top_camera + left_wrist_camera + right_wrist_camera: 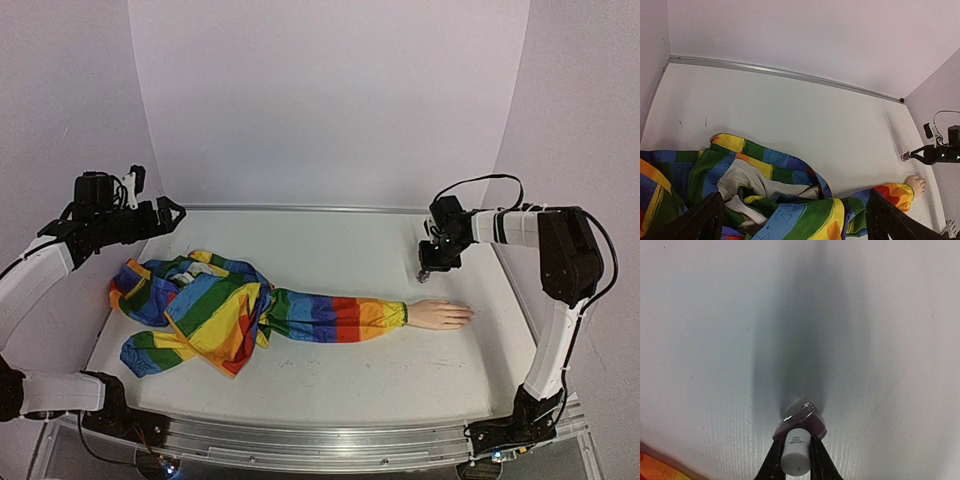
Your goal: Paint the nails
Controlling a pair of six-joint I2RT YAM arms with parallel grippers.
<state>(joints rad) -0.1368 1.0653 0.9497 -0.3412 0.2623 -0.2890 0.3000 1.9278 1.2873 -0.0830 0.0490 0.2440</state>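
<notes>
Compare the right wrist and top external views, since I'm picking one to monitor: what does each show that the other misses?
Right wrist only: the polish bottle's white cap, clamped between the fingers. Top external only: the mannequin hand and the open left gripper. Both: the bottle's pinkish body, the right gripper, the white table, the rainbow sleeve.

Bottle point(795, 456) in R claw point(795, 446), behind mannequin hand point(441, 314)
</notes>
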